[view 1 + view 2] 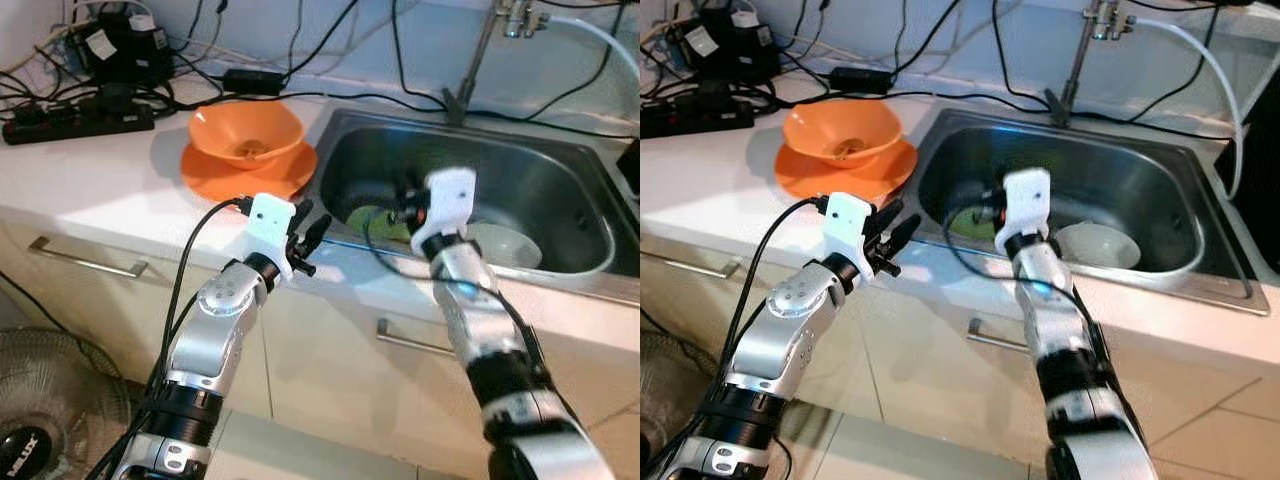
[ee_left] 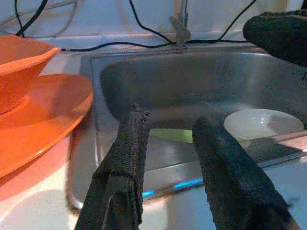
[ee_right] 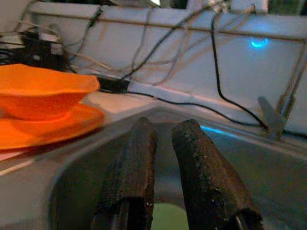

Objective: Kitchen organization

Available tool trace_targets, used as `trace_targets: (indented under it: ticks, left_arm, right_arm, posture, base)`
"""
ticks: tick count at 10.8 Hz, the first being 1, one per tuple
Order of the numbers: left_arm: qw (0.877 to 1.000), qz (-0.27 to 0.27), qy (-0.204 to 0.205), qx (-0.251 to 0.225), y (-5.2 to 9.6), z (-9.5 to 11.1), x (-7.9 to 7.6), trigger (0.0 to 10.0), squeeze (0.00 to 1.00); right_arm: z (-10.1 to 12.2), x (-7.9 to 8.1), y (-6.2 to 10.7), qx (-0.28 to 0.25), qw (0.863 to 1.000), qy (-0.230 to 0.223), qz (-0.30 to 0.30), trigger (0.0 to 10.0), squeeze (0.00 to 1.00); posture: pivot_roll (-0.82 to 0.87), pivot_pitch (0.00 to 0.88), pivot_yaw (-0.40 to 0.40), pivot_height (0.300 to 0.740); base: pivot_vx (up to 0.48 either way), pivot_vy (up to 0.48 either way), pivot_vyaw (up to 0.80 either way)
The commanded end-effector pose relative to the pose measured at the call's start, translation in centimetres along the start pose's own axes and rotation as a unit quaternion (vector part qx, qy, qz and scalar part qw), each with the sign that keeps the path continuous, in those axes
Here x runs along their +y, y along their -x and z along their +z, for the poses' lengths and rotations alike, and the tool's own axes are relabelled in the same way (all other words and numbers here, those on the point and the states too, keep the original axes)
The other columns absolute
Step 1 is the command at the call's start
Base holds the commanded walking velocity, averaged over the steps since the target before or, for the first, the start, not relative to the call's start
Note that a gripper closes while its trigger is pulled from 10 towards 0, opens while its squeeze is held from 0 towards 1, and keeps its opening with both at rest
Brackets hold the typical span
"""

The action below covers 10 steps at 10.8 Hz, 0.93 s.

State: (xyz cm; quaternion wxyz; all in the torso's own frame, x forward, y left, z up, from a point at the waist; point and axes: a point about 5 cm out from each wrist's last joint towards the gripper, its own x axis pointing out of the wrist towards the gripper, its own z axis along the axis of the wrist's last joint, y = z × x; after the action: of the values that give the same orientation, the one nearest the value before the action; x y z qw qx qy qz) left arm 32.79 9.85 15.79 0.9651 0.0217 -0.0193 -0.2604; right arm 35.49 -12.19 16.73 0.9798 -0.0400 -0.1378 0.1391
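An orange bowl (image 1: 246, 133) already sat on its plate (image 1: 215, 178), beyond the left gripper (image 1: 308, 240), fingers spread. A white bowl (image 1: 505, 244) and green dish (image 1: 372, 221) remained in the sink (image 1: 560, 180), below the right gripper (image 3: 163, 172), narrowly parted, empty.

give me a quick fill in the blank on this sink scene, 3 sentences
1. The orange bowl sits on an orange ____.
2. The white bowl lies inside the ____.
3. The right gripper hovers over a dish in the sink whose colour is ____, while the left gripper hangs at the counter edge, jaws open.

Missing words: plate; sink; green
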Motion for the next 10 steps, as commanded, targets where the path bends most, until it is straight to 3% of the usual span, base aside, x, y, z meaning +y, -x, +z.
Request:
trace_targets:
  ticks: [1, 3, 4, 6, 7, 9, 10]
  left_arm:
    - [1.0, -0.003, -0.004, -0.004, 0.1, 0.1, -0.1, 10.0, 0.0]
    - [1.0, -0.01, -0.001, -0.004, 0.4, -0.1, -0.5, 10.0, 0.0]
    - [1.0, -0.017, -0.009, -0.009, 0.7, -0.1, -0.9, 10.0, 0.0]
    - [0.999, -0.017, -0.037, -0.013, 0.9, -0.1, -1.0, 10.0, 0.0]
    - [0.996, 0.022, -0.07, -0.04, 0.8, 1.3, 0.0, 10.0, 0.0]
    - [0.985, 0.059, -0.147, -0.063, 0.8, 3.2, 1.4, 10.0, 0.0]
    - [0.969, 0.078, -0.22, -0.076, 1.0, 4.6, 2.7, 10.0, 0.0]
  right_arm:
    - [0.3, -0.2, 0.5, -0.008, 1.0, 0.017, 0.017, 10.0, 0.0]
    - [-0.4, -0.4, 1.8, 0.005, 0.999, 0.033, 0.032, 10.0, 0.0]
    - [-1.4, -0.4, 2.8, 0.016, 0.999, 0.031, 0.041, 10.0, 0.0]
    - [-2.0, 0.3, 3.2, 0.025, 0.999, 0.018, 0.036, 10.0, 0.0]
    - [-2.1, 1.5, 2.9, 0.024, 0.999, 0.0, 0.038, 10.0, 0.0]
    - [-2.5, 2.5, 2.9, 0.03, 0.998, -0.007, 0.049, 10.0, 0.0]
    - [-2.5, 2.7, 2.9, 0.03, 0.998, -0.007, 0.055, 10.0, 0.0]
  posture:
    - [0.16, 0.046, -0.029, 0.74]
    - [0.16, 0.041, -0.022, 0.74]
    - [0.15, 0.039, -0.017, 0.74]
    - [0.16, 0.032, -0.009, 0.74]
    - [0.17, 0.026, -0.01, 0.74]
    - [0.18, 0.016, -0.011, 0.74]
    - [0.19, 0.007, -0.011, 0.74]
  base:
    - [0.0, 0.0, 0.0]
    - [0.0, 0.0, 0.0]
    - [0.0, 0.0, 0.0]
    - [0.0, 0.0, 0.0]
    - [0.0, 0.0, 0.0]
    - [0.0, 0.0, 0.0]
    - [0.0, 0.0, 0.0]
